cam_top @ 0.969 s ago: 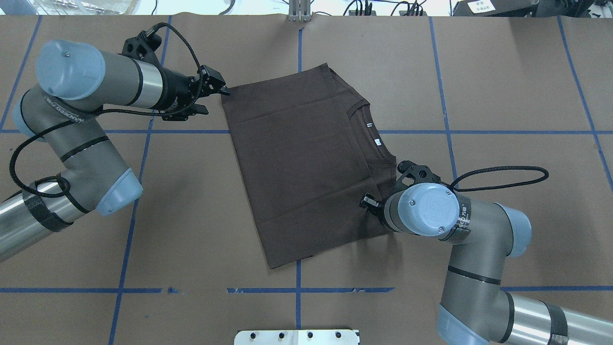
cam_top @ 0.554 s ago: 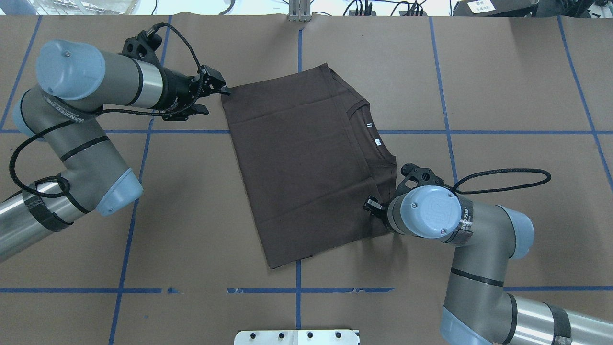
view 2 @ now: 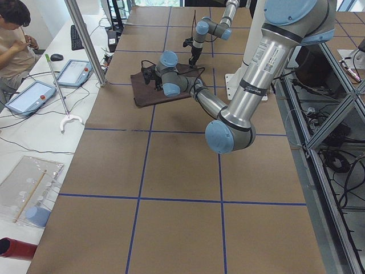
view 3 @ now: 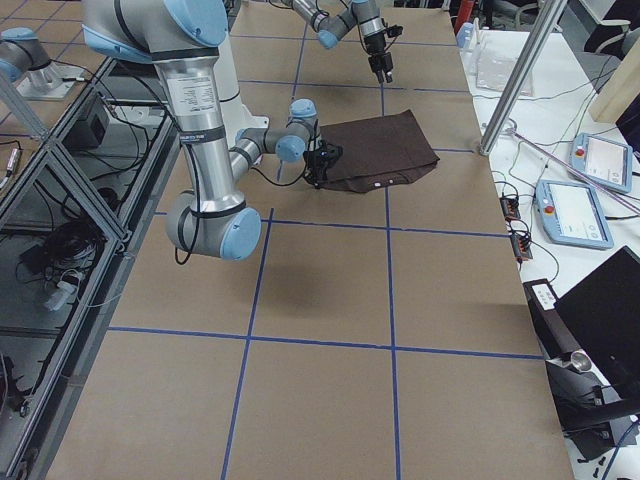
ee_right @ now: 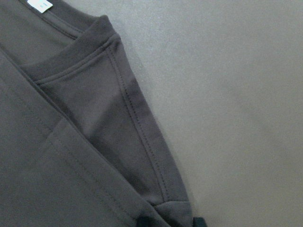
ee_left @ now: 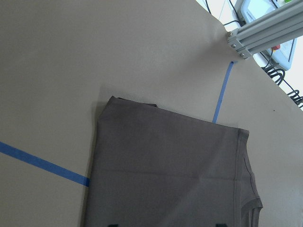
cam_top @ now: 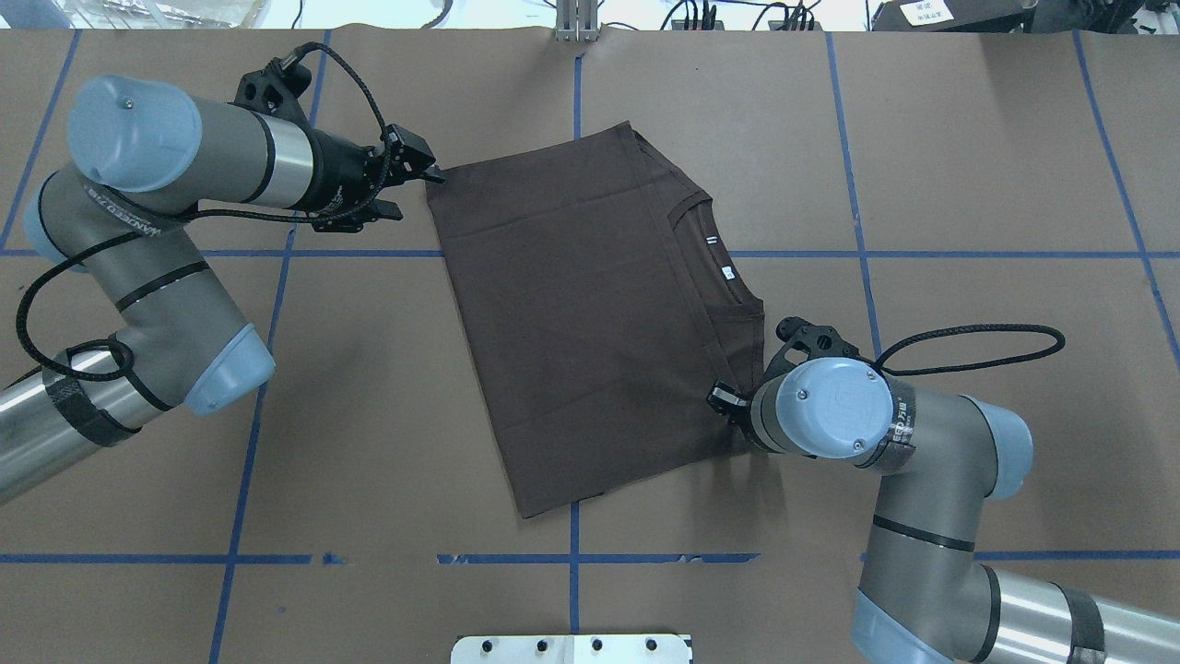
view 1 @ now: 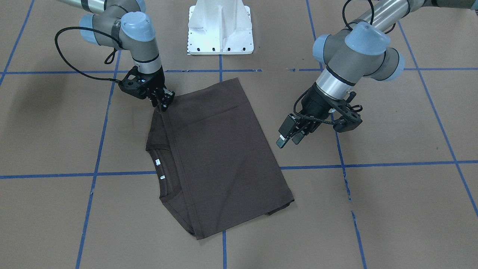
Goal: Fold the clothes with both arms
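The dark brown T-shirt [cam_top: 590, 314] lies folded into a tilted rectangle in the middle of the overhead frame, flat on the brown table [cam_top: 968, 138]; its collar [view 1: 154, 148] shows along the left edge in the front view. The right gripper [view 1: 164, 105] sits at the shirt's upper left corner in that view, tips closing on the shoulder seam as far as I can tell. The left gripper [view 1: 288, 137] hangs spread apart and empty, just right of the shirt. The cloth looks light and floppy, so I'd guess it sags and unfolds if lifted by one point; I'd grab two corners of the same edge, pinching all layers together.
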Tool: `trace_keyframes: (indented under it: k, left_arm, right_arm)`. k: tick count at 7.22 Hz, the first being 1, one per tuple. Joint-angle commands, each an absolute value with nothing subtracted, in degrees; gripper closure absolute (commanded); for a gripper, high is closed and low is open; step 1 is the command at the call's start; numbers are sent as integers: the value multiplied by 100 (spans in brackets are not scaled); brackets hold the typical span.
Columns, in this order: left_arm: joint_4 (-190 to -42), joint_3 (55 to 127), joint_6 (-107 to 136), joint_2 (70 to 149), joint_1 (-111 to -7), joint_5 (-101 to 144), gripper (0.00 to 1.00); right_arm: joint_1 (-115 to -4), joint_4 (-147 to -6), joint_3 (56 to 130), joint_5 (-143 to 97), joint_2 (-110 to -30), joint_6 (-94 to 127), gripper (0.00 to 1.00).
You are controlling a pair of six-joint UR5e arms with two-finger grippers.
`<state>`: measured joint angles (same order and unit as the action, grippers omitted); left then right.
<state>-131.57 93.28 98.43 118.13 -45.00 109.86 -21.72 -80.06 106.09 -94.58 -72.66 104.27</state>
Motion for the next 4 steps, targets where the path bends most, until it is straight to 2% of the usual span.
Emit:
trace_keyframes:
  k: [1,4]
  left_arm:
    - [-13157,9334,9844,11812,-4500,10986,25]
    - [-13157,9325,9844,11812,-4500,10986,25]
  right_arm:
    - [-2180,-8007,10661,-9536,-7242,10424,100]
    - [-2197,-8007,10626,-9589,-7216,10424,100]
